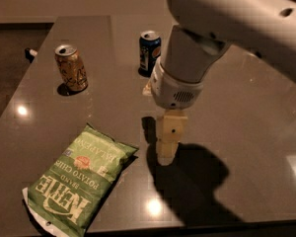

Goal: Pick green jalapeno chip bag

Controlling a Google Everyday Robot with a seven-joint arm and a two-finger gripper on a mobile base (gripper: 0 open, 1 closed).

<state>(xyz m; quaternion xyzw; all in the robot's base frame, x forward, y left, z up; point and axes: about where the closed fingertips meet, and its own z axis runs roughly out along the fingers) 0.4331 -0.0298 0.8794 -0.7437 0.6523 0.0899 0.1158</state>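
The green jalapeno chip bag [77, 181] lies flat on the dark table [246, 112] at the front left, its white "KETTLE BRAND POTATO CHIPS" lettering upside down to me. My gripper [166, 152] hangs from the white arm in the middle of the view, pointing down just above the table. It is to the right of the bag's top corner, a short gap away, and holds nothing that I can see.
A tan and gold can [71, 67] stands at the back left. A blue can [149, 52] stands at the back centre, just behind the arm's wrist. The table's front edge runs along the bottom of the view.
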